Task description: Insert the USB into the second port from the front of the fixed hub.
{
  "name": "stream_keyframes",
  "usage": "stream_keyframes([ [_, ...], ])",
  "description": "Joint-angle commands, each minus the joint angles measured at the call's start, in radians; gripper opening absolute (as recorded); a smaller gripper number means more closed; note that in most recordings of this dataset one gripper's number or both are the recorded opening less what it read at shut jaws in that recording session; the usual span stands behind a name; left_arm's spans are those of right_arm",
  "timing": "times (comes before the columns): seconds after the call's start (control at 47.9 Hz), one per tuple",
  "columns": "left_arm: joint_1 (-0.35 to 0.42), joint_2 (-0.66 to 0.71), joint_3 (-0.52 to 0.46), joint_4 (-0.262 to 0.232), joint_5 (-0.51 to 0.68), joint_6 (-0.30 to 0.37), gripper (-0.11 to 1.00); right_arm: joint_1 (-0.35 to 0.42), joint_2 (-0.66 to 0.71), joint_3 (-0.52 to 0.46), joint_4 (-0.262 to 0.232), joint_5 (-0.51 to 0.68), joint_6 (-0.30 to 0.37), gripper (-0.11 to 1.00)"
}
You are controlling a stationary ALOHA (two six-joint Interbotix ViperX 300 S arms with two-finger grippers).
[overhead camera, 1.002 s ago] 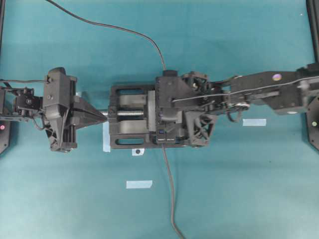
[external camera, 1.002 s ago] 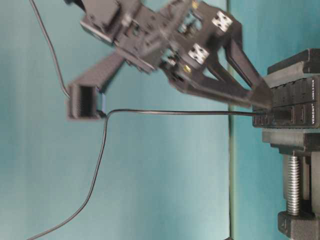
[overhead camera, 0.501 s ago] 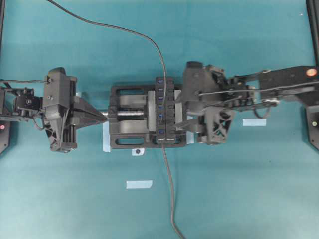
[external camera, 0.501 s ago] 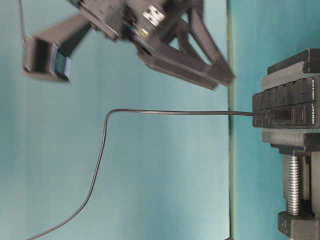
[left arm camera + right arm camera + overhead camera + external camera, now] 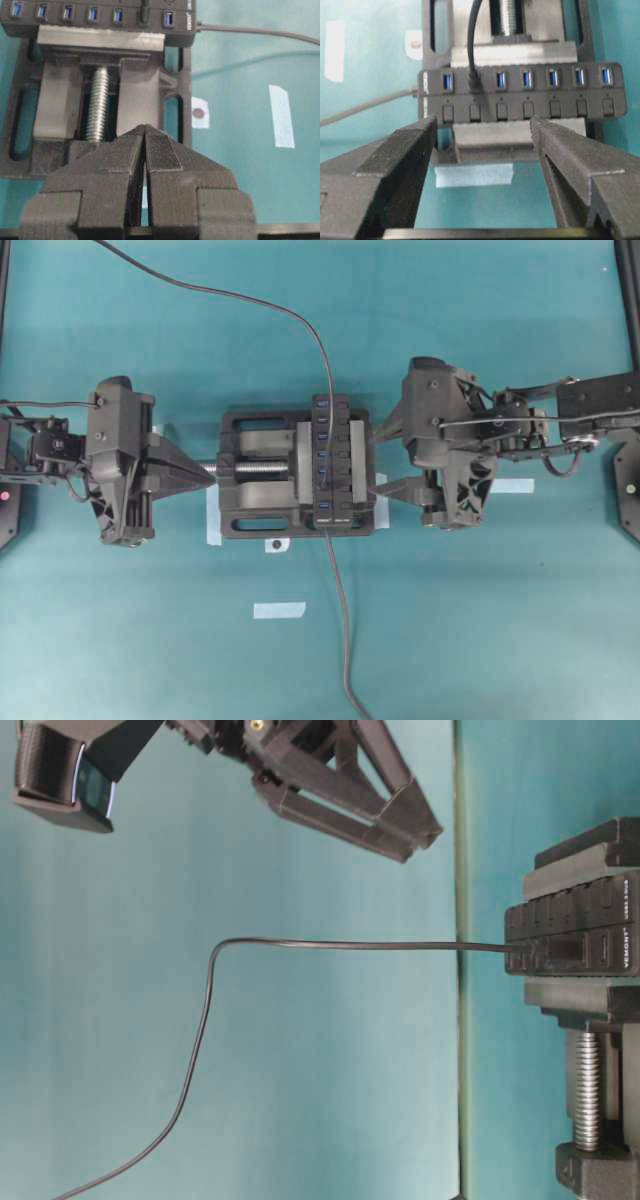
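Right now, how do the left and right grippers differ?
Left gripper: jaws pressed shut, nothing between them, its tip at the end of the vise screw. Right gripper: jaws wide apart, empty, beside the vise on the hub side, not touching it. Both are black, point at the vise, and hold nothing; the USB already sits in the hub.
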Motion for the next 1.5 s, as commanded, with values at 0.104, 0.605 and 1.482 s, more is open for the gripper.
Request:
stream_keyframes([
  [0.104,-0.003,-0.008,-0.026,0.0,-0.009,-0.002,0.0,0.005,-0.021,-0.003,0.0,-0.028,0.009,0.82],
  [0.605,-0.005,-0.006,-0.028,0.002,-0.009,-0.002,0.0,0.008,-0.021,0.011,0.002,-0.058,0.011,0.82],
  [1.482,-0.008,-0.005,-0.028,0.002,-0.009,-0.005,0.0,0.008,-0.017,0.014,0.009,-0.058,0.011,0.82],
])
